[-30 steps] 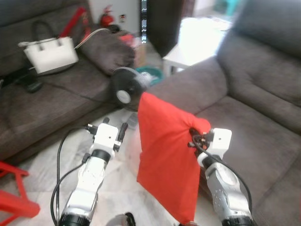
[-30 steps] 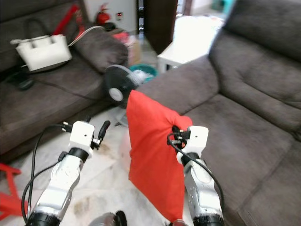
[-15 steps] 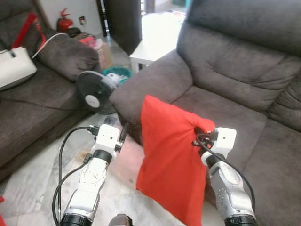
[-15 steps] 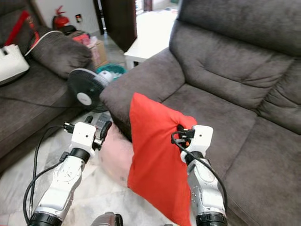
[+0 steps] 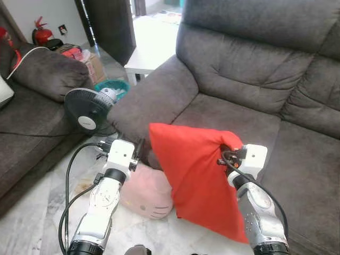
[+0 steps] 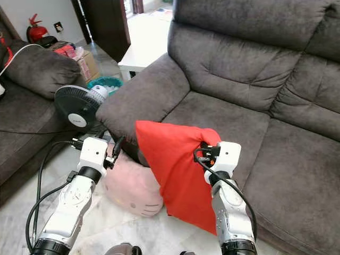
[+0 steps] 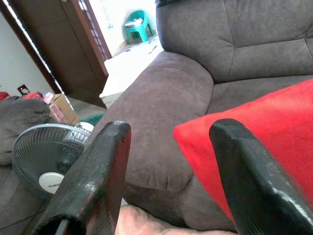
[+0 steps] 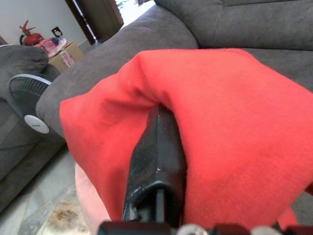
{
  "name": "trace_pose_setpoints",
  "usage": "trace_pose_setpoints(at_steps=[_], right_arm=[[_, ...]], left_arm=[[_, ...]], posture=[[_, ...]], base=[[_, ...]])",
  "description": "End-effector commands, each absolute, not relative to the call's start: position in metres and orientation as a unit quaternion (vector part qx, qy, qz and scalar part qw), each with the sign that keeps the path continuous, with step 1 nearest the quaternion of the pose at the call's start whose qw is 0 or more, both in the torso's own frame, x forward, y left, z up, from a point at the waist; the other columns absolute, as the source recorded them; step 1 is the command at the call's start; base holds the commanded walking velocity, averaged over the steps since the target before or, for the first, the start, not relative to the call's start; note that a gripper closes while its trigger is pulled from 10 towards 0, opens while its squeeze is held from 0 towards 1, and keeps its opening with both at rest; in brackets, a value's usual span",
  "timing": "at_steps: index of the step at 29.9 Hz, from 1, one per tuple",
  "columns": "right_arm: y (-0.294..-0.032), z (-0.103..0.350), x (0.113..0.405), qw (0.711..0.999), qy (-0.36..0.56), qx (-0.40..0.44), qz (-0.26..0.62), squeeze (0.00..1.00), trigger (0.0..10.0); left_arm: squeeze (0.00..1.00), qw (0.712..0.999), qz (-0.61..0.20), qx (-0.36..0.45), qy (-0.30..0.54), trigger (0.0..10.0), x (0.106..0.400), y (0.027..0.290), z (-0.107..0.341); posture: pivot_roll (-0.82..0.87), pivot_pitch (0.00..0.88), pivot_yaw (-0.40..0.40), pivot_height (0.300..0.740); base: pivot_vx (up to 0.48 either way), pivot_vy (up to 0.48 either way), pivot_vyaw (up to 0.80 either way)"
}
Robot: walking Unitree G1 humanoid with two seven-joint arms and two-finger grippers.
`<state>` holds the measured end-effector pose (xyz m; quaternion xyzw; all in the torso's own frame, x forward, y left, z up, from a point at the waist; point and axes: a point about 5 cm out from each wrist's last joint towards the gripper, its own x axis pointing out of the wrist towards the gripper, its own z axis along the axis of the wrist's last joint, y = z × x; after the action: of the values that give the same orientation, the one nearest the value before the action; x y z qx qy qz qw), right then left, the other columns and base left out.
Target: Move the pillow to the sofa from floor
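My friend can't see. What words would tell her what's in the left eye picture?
The robot's right gripper holds a red pillow up by its edge in front of a grey sofa. Its left gripper hangs open above a pink pillow on the floor, near a black fan.

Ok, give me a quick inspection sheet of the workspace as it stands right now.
Surface: grey sofa ahead, seat bare; pale marbled floor below.
Job's things: red pillow held in the air before the sofa's front edge, not yet on the seat.
Clutter: pink cushion on the floor against the sofa; black fan on the floor by the sofa's arm.
Grippers: right gripper shut on the red pillow; left gripper open, holding nothing, beside the pillow.
Cables: black cable looping along the left arm.
Surroundings: second sofa to the left, white table, cardboard box, fire extinguisher.
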<state>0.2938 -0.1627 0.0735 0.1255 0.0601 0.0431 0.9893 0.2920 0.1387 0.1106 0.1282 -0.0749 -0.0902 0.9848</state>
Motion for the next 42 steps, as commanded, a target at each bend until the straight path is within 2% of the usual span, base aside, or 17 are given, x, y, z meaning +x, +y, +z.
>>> trace_pose_setpoints(at_steps=[1, 14, 36, 42], right_arm=[[-0.1624, 0.1007, 0.3037, 0.992, -0.012, 0.119, 0.047, 0.00, 10.0], [-0.1636, 0.1004, 0.3035, 0.992, -0.012, 0.116, 0.044, 0.00, 10.0], [-0.1660, 0.1007, 0.3050, 0.992, -0.015, 0.115, 0.042, 0.00, 10.0], [-0.1632, 0.1022, 0.3045, 0.993, -0.008, 0.040, 0.108, 0.00, 10.0]], left_arm=[[0.00, 0.983, -0.097, 0.138, -0.075, 10.0, 0.2924, 0.1380, 0.1105], [0.00, 0.982, -0.097, 0.144, -0.075, 10.0, 0.2922, 0.1378, 0.1094], [0.00, 0.981, -0.114, 0.139, -0.071, 10.0, 0.2916, 0.1368, 0.1081], [0.00, 0.980, -0.155, 0.115, -0.045, 10.0, 0.2882, 0.1453, 0.1073]], posture=[[0.14, 0.082, 0.015, 0.740], [0.13, 0.075, 0.014, 0.740], [0.14, 0.068, 0.013, 0.740], [0.14, 0.061, 0.014, 0.740]], base=[[0.000, 0.000, -0.80], [0.000, -0.251, -0.80], [0.000, 0.000, -0.80], [0.000, 0.000, -0.07]])
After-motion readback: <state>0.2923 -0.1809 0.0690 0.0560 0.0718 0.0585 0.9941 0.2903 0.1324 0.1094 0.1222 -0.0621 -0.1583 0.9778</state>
